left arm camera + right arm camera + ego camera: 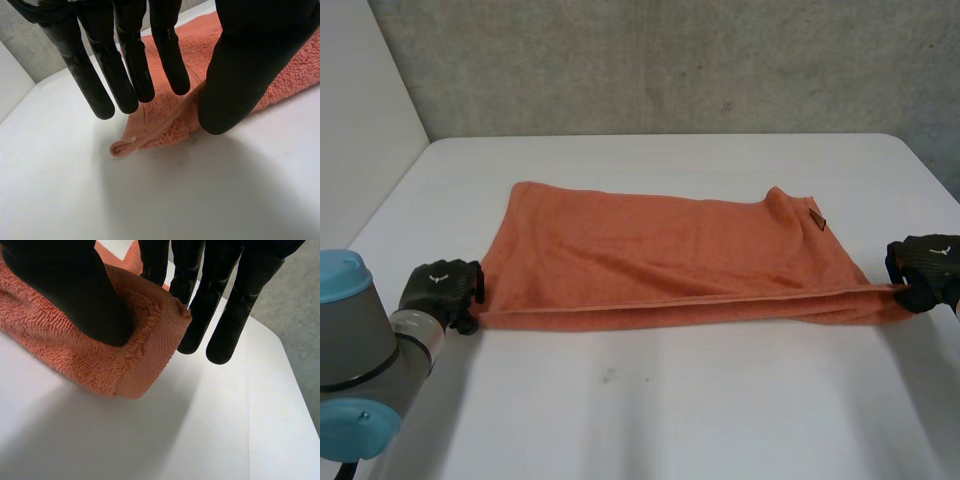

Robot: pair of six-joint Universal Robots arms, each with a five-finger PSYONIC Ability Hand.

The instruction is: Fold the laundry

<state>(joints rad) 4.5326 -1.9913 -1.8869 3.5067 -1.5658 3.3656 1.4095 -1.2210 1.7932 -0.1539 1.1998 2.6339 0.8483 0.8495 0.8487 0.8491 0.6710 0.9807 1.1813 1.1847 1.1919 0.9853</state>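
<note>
Orange towel (660, 255) lies folded across the middle of the white table (670, 400), its ends toward the left and right edges. The left hand (440, 288) is at the towel's near left corner, fingers (130, 75) straight and spread above it and not clamping. The right hand (928, 265) pinches the near right corner between thumb (75, 290) and straight fingers (225, 315).

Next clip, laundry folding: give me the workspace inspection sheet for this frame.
surface: white table, one faint smudge toward its near edge.
job's things: orange terry towel lying flat, two layers along its near edge, small tag by its far right corner.
clutter: nothing seen.
hands: left hand at the towel's near left corner, fingers straight above it, thumb against the fold; right hand pinches the near right corner between thumb and fingers.
cables: nothing seen.
surroundings: grey concrete wall behind the table.
</note>
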